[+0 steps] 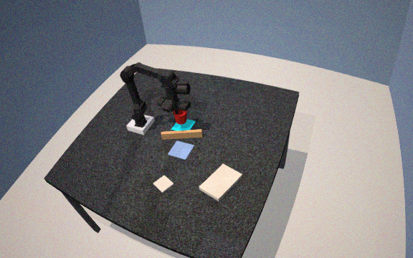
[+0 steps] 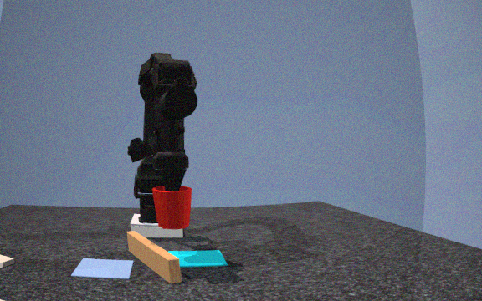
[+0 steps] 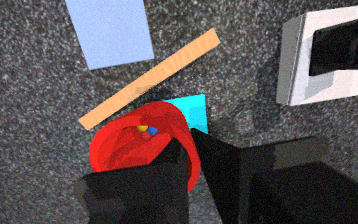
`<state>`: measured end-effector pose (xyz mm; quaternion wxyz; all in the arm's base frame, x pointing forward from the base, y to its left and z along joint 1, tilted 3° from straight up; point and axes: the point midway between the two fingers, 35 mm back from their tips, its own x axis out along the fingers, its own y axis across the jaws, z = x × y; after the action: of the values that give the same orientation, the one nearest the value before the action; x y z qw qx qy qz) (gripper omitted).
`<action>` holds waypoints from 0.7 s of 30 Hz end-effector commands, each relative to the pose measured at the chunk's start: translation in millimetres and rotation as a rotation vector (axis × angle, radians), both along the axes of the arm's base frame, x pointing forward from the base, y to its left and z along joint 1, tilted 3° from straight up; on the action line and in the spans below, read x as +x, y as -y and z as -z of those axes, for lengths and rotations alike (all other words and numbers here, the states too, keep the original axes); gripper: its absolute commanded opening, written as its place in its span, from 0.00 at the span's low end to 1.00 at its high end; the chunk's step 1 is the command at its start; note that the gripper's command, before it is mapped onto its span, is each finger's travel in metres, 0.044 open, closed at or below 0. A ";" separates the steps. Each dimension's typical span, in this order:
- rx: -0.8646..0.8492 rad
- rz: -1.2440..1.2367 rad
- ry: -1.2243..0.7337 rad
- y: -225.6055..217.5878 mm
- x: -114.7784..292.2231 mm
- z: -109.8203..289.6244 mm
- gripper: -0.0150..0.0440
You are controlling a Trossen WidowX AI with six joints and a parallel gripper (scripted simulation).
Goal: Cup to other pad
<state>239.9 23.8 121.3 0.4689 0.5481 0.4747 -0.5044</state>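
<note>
Blue walls and a pale floor surround a dark speckled table (image 1: 249, 118). At one end of it a white base plate (image 1: 131, 128) carries the black arm (image 1: 131, 86). Relative to the wooden bar (image 1: 181, 134), a cyan pad (image 1: 188, 124) is seen on the arm's side and a light blue pad (image 1: 181, 150) on the far side. Beyond the light blue pad, a small cream tile (image 1: 163, 183) and a larger cream slab (image 1: 220, 181) lie flat.

The red cup (image 2: 172, 207) is held upright in the air above the cyan pad, clear of the table. Its wall is clamped between the fingers of the gripper (image 3: 190, 150), one finger inside the rim and one outside. Yellow, blue and red marbles (image 3: 147, 131) are seen at the cup's bottom.
</note>
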 end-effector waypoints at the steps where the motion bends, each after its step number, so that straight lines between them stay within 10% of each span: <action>1: 0.000 0.002 -0.003 -5.7 -3.3 0.3 0.25; 21: 0.003 0.002 -0.004 -37.5 -15.7 -0.6 0.25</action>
<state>226.8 58.3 122.2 0.4667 0.5492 0.4770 -0.5032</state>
